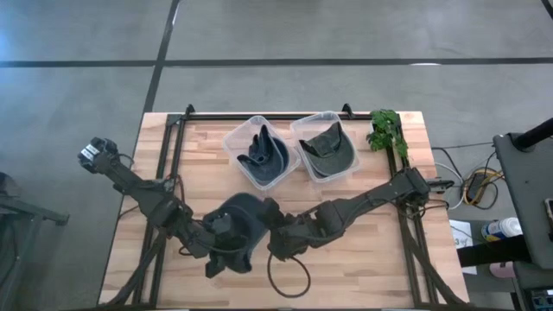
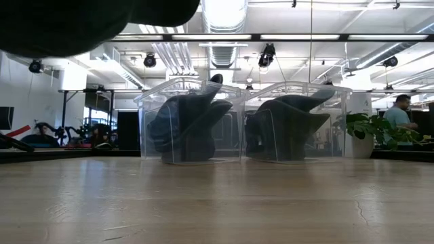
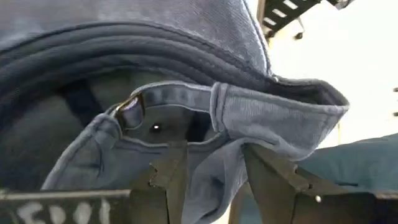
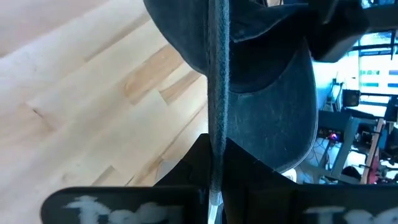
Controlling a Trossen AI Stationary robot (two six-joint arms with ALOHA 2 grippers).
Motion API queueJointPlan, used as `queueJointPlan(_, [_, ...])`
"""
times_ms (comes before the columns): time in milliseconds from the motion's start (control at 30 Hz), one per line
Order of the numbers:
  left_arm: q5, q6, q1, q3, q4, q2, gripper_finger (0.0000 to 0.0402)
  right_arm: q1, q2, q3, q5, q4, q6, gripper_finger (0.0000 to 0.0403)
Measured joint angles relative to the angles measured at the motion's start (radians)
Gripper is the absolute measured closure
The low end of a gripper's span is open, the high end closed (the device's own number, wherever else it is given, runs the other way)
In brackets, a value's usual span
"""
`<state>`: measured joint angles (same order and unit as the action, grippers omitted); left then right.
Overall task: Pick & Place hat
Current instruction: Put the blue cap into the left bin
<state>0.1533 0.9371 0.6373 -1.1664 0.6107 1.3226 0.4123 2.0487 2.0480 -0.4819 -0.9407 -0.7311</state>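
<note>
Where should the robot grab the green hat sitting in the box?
Probably by the raised back edge of the green hat, coming straight down from above. It sits in an open-topped clear box whose walls block the sides. Only the right tool is busy: the left tool is part open and the right tool pinches the dark blue hat.

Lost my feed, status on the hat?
Left gripper part open, right gripper shut on dark blue cap, held off the table. Two bins behind already hold caps. Path clear.
</note>
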Motion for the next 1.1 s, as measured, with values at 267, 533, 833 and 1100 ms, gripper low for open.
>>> queueJointPlan(267, [0.084, 0.012, 0.0, -0.02, 0.052, -0.065, 0.0248, 0.001, 0.0, 0.0, 0.001, -0.028, 0.0, 0.039])
queueJointPlan(533, [0.177, -0.047, 0.0, -0.101, 0.151, -0.099, 0.0248, -0.01, 0.002, -0.003, -0.168, -0.03, 0.053, 0.039])
queueJointPlan(833, [0.43, -0.014, 0.003, -0.253, 0.52, -0.099, 0.0248, -0.052, -0.006, 0.002, -0.529, -0.216, 0.735, 0.039])
queueJointPlan(1100, [0.594, -0.126, -0.003, -0.309, 0.56, -0.1, 0.0248, -0.194, 0.005, 0.005, -0.281, -0.323, 0.994, 0.039])
